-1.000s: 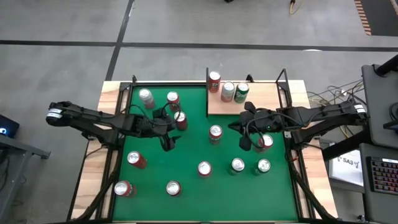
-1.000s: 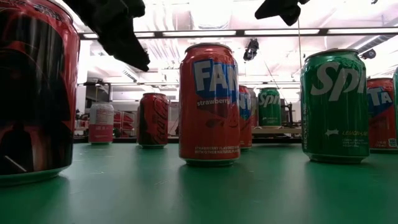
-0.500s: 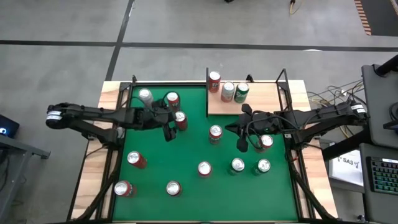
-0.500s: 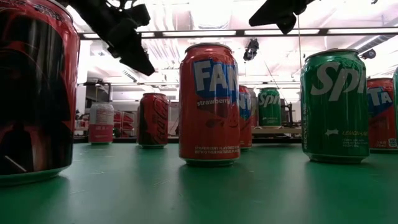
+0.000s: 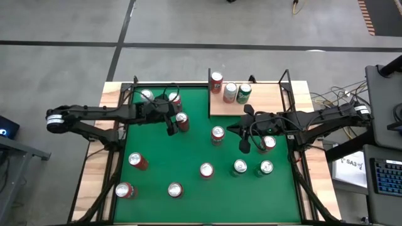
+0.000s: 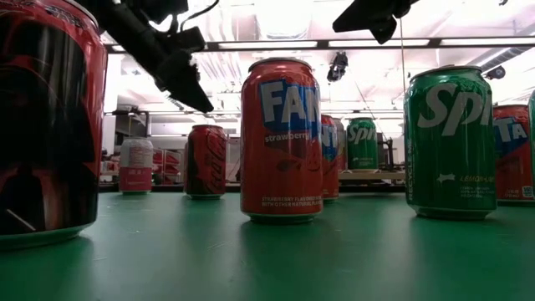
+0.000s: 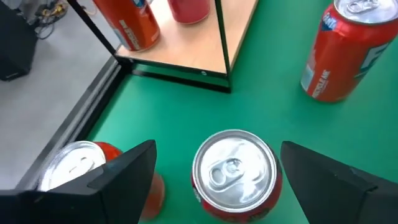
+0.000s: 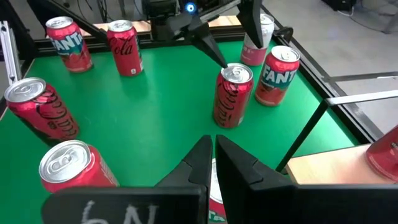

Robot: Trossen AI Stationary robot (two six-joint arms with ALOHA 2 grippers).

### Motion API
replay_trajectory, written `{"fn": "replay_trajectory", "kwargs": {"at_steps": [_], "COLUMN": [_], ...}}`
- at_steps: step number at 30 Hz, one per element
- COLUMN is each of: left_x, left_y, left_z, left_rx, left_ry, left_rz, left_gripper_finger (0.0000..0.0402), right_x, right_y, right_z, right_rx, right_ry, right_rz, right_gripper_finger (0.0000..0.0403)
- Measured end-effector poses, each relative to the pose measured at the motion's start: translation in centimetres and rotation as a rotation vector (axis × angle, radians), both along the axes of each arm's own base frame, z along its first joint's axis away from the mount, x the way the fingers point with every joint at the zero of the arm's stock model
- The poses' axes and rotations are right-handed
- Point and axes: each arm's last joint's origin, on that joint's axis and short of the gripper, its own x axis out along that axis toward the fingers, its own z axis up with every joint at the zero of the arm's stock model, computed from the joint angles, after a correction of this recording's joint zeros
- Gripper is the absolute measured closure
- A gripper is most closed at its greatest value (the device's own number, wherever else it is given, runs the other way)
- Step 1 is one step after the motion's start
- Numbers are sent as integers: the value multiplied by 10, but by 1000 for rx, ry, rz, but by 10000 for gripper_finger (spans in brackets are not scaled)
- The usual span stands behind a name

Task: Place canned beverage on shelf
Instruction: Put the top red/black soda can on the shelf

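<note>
the left gripper [image 7: 214,180] hung wide open and empty over a red can [image 5: 182,120], well apart from the shelf [image 5: 270,100]. it needed lowering squarely before closing. the right gripper [image 8: 213,163] waited shut, holding nothing, near the shelf.

I have 4 cameras. High view: mine overhead, facing straight down, far enough to frame the whole green table [image 5: 188,150] with the shelf [image 5: 264,100] at its far right corner. Low view: at tabletop height, facing level toward the shelf [image 6: 368,175] far behind, very near a strawberry Fanta can [image 6: 281,140]. Left wrist view: looks down steeply, close over a can top [image 7: 234,167], shelf [image 7: 186,46] beyond. Right wrist view: faces the left arm across the table, shelf at the right edge; it shares that same can [image 8: 234,95] with the left wrist view.
</note>
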Motion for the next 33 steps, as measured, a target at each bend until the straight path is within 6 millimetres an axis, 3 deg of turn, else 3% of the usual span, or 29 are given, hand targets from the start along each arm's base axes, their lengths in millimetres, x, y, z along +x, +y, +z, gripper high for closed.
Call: {"fn": "replay_trajectory", "kwargs": {"at_steps": [11,33], "left_x": [-4,-15], "left_y": [6,0], "left_z": [-19,-56], "left_rx": [-10,-134], "left_ry": [-65,-291], "left_rz": [11,-37], "left_gripper_finger": [75,75], "right_x": [0,1], "right_y": [0,0], "right_z": [1,2], "right_rx": [0,-7], "right_ry": [-11,-20], "right_rz": [0,5], "right_gripper_finger": [390,390]}}
